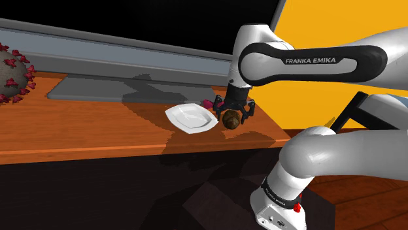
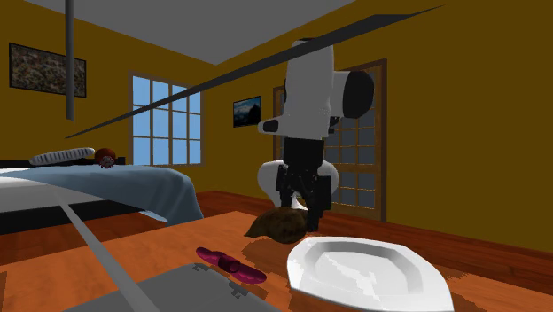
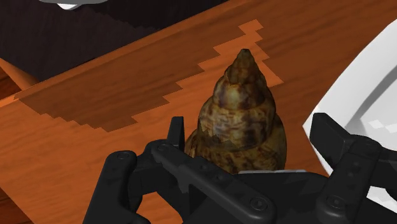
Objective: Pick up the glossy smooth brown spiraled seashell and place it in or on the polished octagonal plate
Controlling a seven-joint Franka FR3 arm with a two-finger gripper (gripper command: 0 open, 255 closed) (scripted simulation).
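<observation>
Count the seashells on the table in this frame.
1. The brown spiraled seashell lies on the wooden table, right beside the white plate, between the fingers of the open gripper. The arm could hide others.

Ochre walls (image 2: 461, 44) round me, pale ceiling (image 2: 221, 27), paned window (image 2: 165, 120) bright blue, framed picture (image 2: 48, 69) high up, glazed door (image 2: 363, 159), bed (image 2: 115, 191) under a blue-grey cover, red-brown wood floor (image 2: 230, 199), orange wood table (image 1: 98, 131) before me, black area (image 1: 163, 19) beyond.
</observation>
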